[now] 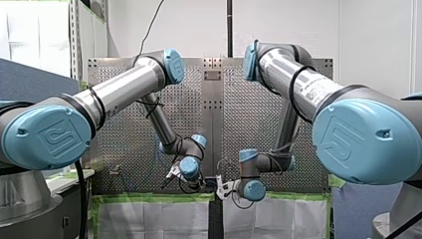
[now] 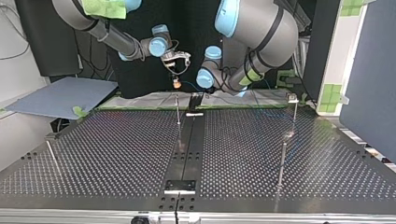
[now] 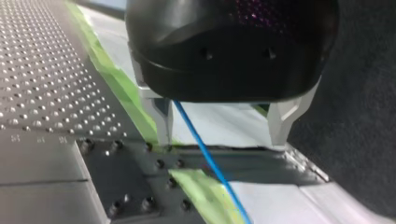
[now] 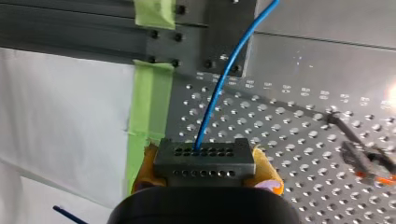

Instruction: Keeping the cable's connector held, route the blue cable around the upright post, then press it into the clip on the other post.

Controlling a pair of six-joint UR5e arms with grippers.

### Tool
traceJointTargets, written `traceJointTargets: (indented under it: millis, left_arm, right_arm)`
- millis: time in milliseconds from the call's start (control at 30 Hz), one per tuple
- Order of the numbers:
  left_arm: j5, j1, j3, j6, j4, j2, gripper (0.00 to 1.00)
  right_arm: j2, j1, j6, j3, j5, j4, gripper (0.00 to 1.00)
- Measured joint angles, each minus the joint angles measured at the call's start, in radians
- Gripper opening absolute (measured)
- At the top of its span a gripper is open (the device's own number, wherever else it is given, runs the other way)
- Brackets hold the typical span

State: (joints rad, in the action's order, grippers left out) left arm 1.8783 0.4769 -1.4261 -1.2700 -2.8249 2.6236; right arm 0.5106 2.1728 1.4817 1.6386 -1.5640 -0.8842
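My right hand is clamped on the connector: in the right wrist view its yellow pads press on both ends of the grey block. The blue cable comes out of the block's top row of holes and runs ahead of the hand, over the perforated bench and past a strip of green tape at the bench's edge. My left hand is not gripping anything. In the left wrist view its 2 metal fingers stand wide apart, and the cable passes between them, just beside 1 finger and well clear of the other. I cannot tell whether it touches that finger. From there the cable slopes down across more green tape and a white sheet beyond the bench. In the top view both hands sit at the far edge of the bench near its middle, with my right hand raised at the left and my left hand lower, just to its right. A thin upright post stands on the bench close below my right hand. Well to the right, another post carries a small head at its top. The cable does not reach either post.
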Motion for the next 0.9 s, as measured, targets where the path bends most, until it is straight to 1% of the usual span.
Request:
traceJointTargets:
  millis: [133,300,467,600,767,900]
  left_arm:
    - [-0.034,-0.001,0.0,-0.034,0.005,0.0,0.99]
    - [-0.077,-0.003,0.0,-0.077,0.014,0.0,0.99]
    - [-0.123,-0.008,0.0,-0.123,0.05,-0.001,0.99]
    - [-0.158,-0.011,0.0,-0.158,0.084,-0.001,0.99]
    - [-0.2,-0.015,0.0,-0.2,0.122,-0.001,0.99]
    - [-0.234,-0.017,0.0,-0.234,0.135,-0.001,0.99]
  right_arm:
    - [0.021,0.0,0.0,0.009,-0.002,0.001,0.0]
    - [0.029,0.0,-0.001,0.012,-0.002,0.003,0.0]
    - [0.049,-0.001,0.0,0.023,-0.006,0.005,0.0]
    - [0.063,-0.008,0.0,0.027,-0.008,0.006,0.0]
    - [0.067,-0.016,0.0,0.03,-0.008,0.009,0.0]
    - [0.068,-0.024,0.0,0.04,-0.012,0.006,0.0]
